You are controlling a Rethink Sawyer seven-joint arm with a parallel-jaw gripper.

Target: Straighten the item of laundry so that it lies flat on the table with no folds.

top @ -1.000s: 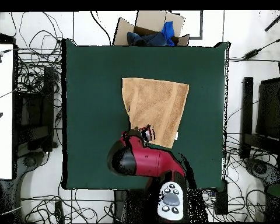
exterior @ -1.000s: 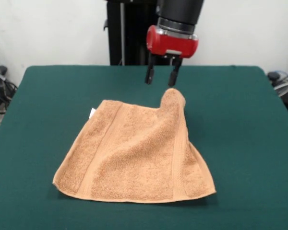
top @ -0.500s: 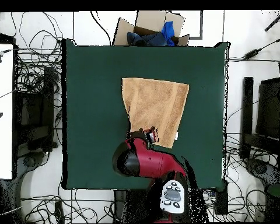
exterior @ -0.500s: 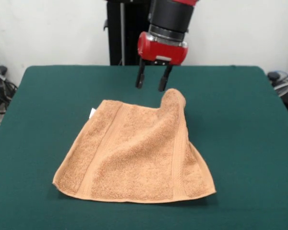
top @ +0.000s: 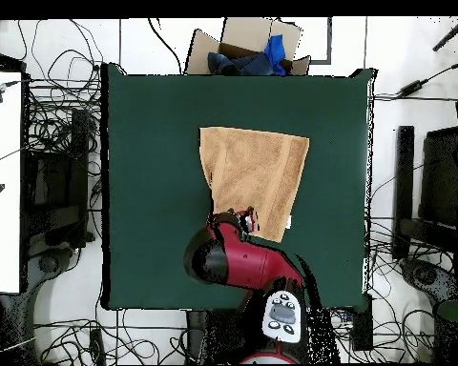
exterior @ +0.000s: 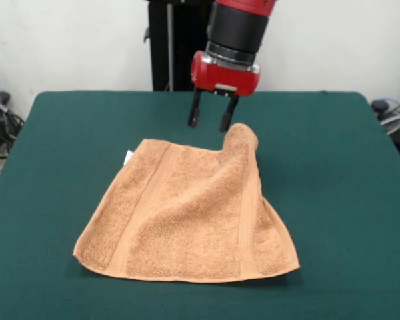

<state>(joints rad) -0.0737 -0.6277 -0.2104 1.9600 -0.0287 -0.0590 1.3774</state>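
Note:
The tan towel [exterior: 187,213] lies on the dark green table [exterior: 333,167], mostly spread out. Its far right corner [exterior: 241,137] is bunched up into a raised hump, and that edge slopes inward. A small white tag [exterior: 128,157] shows at the far left corner. My gripper [exterior: 209,119] hangs open and empty well above the table, behind and slightly left of the raised corner. In the overhead view the towel [top: 255,172] sits near the table's middle [top: 147,143], and the red arm covers the gripper [top: 242,221] at the towel's lower edge.
A cardboard box [top: 242,50] with blue cloth stands off the table's far edge in the overhead view. Cables lie on the floor all round. The black pedestal [exterior: 170,47] rises behind the table.
The gripper has moved left, away from above the raised corner, and stays open. The towel has not moved.

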